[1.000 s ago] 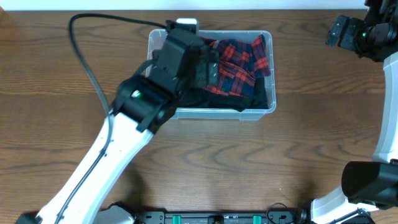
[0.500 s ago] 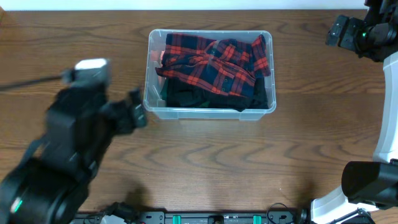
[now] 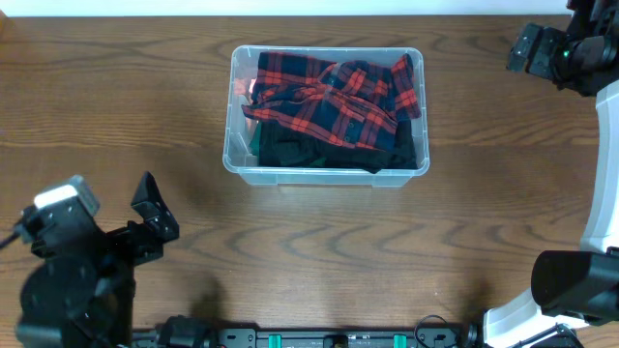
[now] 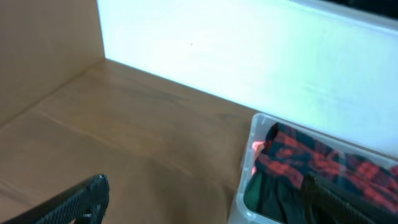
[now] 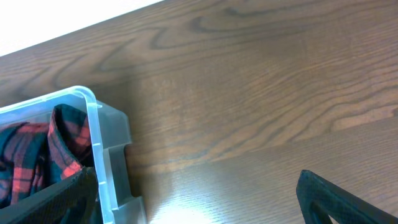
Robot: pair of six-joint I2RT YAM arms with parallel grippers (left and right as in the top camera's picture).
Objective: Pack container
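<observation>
The clear container (image 3: 324, 175) stands at the table's back middle. It holds a red and blue plaid shirt (image 3: 338, 92) on top of dark green and black cloth (image 3: 295, 147). My left gripper (image 3: 153, 208) is open and empty near the table's front left, well away from the container. In the left wrist view its fingers (image 4: 205, 205) are spread wide, with the container's corner (image 4: 247, 163) to the right. My right gripper (image 3: 527, 46) is open and empty at the back right. In the right wrist view (image 5: 199, 205) the container's corner (image 5: 98, 134) is at the left.
A white wall (image 4: 249, 56) runs behind the table's back edge. A wooden side panel (image 4: 43, 43) stands at the far left. The right arm's base (image 3: 580, 280) sits at the front right.
My left arm has pulled back from over the container to the table's front left, leaving the clothes in the bin uncovered. The right arm has not moved.
</observation>
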